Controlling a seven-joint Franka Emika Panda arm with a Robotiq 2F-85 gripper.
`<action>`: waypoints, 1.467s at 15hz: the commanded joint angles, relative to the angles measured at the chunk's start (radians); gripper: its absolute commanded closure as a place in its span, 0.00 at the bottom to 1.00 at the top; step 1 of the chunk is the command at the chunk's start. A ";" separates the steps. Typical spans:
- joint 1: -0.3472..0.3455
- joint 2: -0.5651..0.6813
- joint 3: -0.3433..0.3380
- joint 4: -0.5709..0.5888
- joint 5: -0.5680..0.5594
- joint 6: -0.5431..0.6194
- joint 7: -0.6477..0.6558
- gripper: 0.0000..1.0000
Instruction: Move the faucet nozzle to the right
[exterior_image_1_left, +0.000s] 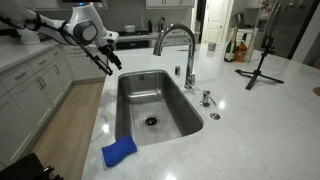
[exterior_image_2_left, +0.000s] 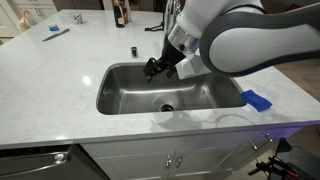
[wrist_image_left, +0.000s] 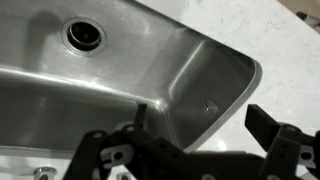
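While the white stone countertop (exterior_image_1_left: 265, 110) spread wide on all sides, a stainless steel sink (exterior_image_1_left: 130, 95) sat sunk into it, its rim a rounded rectangle with open counter along each edge. The robot's white arm (exterior_image_1_left: 85, 22) reached in above the counter. Its gripper (exterior_image_1_left: 108, 55) hung in free air over one end of the sink. In the wrist view the two dark fingers (wrist_image_left: 262, 125) stood spread apart with nothing between them, above a corner of the basin. The faucet nozzle (exterior_image_1_left: 175, 32) rose from the counter at the sink's edge, well apart from the gripper, its chrome arch bending toward the basin. A black tripod (exterior_image_1_left: 262, 65) stood farther along the counter. A blue sponge (exterior_image_1_left: 118, 151) lay just beside a sink corner. Down in the basin sat a round drain (exterior_image_1_left: 151, 119).
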 joint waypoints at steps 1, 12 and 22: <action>0.027 0.017 -0.043 0.023 -0.075 0.121 0.094 0.00; 0.068 0.005 -0.212 0.020 -0.408 0.381 0.367 0.00; 0.148 0.028 -0.371 0.100 -0.760 0.420 0.695 0.00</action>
